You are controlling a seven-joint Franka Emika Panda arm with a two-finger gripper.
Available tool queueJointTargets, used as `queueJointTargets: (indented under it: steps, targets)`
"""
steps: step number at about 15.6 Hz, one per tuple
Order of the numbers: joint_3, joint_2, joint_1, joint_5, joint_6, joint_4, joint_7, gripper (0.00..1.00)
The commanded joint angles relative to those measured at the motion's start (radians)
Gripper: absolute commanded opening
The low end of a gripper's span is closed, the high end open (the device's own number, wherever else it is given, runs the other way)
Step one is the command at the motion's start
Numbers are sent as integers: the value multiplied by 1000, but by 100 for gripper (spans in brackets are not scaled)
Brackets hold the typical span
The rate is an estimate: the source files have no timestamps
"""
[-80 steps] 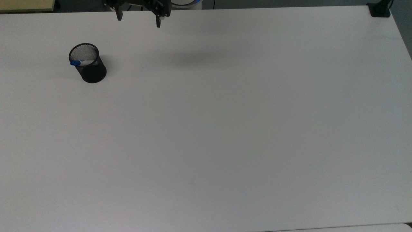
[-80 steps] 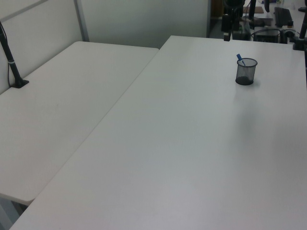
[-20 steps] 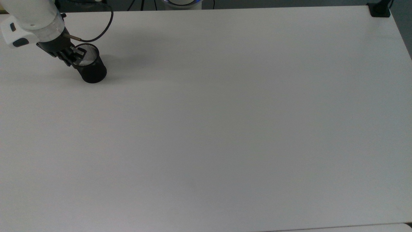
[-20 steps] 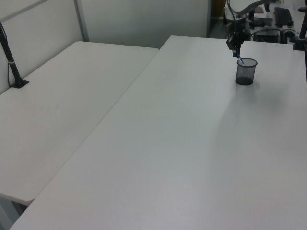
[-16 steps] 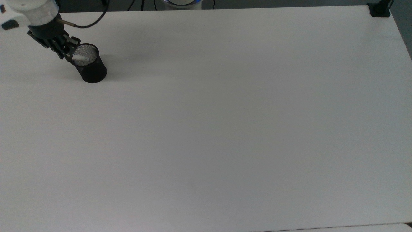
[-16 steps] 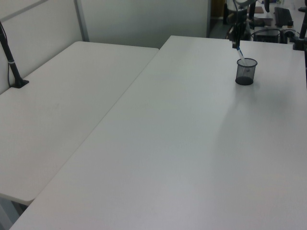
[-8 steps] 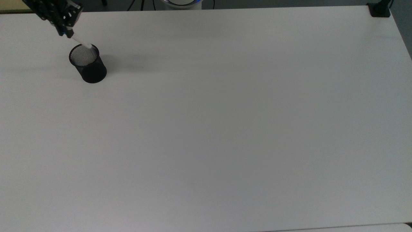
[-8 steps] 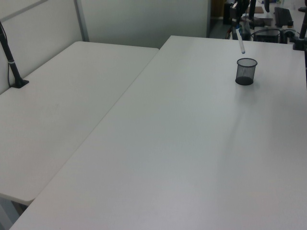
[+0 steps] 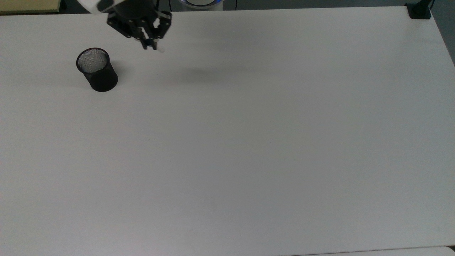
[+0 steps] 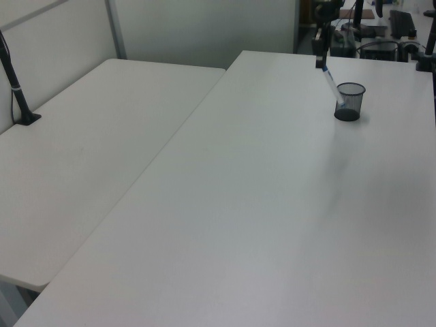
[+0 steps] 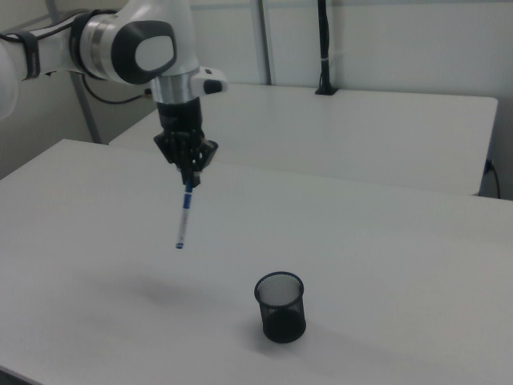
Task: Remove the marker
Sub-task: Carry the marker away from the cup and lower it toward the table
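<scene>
Fingers [image 11: 192,183] clamp the marker [image 11: 184,218] above a white table [image 11: 385,265] beside a second table [image 11: 361,132].

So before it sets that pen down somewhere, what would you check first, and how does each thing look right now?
1. Marker held by the tool: ok, gripped at its blue cap end.
2. Marker fully out of the mesh cup: ok, hanging in the air to the right view's left of it.
3. Cup upright: ok.
4. Table bare below the marker: ok.
5. Marker hanging straight: not ok, slightly tilted.
6. Grip firmness: cannot tell.
</scene>
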Motion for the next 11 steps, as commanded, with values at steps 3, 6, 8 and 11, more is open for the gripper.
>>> queueJointTargets:
  steps: [3, 6, 8, 11]
  targets:
    - [-16, 95, 159, 11, -4, -6, 103, 14]
    - [-16, 145, 193, 1, 42, -6, 126, 14]
    - [-16, 167, 194, -2, 83, -6, 141, 14]
    - [-16, 188, 199, -5, 120, -5, 166, 15]
